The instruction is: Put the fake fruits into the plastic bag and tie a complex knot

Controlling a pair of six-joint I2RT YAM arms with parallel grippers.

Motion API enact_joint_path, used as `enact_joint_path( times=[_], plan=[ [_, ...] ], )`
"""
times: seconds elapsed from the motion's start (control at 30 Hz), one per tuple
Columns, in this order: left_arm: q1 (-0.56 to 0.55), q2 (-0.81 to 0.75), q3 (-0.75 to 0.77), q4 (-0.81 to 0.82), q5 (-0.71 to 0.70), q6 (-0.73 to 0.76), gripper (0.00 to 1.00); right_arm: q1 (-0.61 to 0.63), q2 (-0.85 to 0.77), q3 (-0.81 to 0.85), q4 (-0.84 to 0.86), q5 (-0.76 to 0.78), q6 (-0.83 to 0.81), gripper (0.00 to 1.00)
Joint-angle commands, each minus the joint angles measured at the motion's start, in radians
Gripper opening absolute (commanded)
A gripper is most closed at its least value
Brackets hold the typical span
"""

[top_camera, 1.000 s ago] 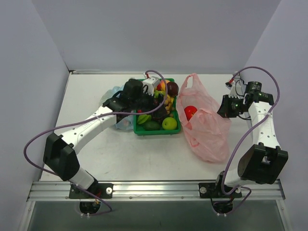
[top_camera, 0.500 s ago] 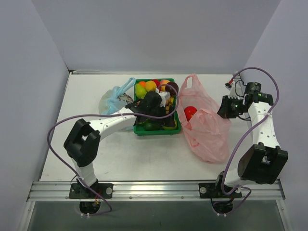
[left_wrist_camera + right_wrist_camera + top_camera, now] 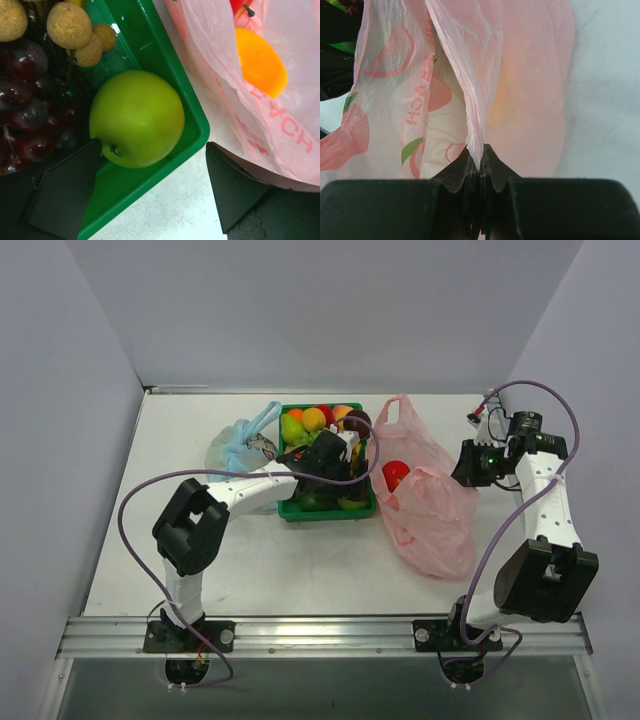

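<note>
The green tray holds several fake fruits. In the left wrist view a green apple lies in the tray's corner, beside purple grapes and small brown fruits. My left gripper is open and empty above the tray's right part; its fingers straddle the tray rim, one next to the green apple. The pink plastic bag lies right of the tray with a red apple and an orange inside. My right gripper is shut on the bag's edge. No knot shows.
A light-blue plastic bag lies left of the tray, behind my left arm. The left arm's cable loops over the table's left half. Grey walls close in the back and both sides.
My left arm has come down, from above the tray's middle to its front right part next to the pink bag. The right gripper has kept its hold without moving.
</note>
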Motion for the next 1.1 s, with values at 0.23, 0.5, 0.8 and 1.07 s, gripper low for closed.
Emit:
enact_joint_path(
  times=[0.23,0.5,0.8,1.07],
  plan=[
    [-0.012,0.011,0.049,0.005,-0.081,0.009,0.97,-0.007,-0.011,-0.017,-0.030,-0.010,-0.021,0.00],
    [-0.016,0.069,0.063,0.048,0.017,-0.026,0.97,-0.009,-0.016,-0.023,-0.030,-0.010,-0.029,0.00],
    [-0.016,0.084,0.056,0.058,0.008,-0.024,0.97,-0.009,-0.007,-0.005,-0.041,-0.015,-0.033,0.00],
    [-0.014,-0.012,0.009,0.104,0.017,-0.009,0.83,-0.009,-0.008,-0.001,-0.044,-0.018,-0.035,0.00]
  ],
)
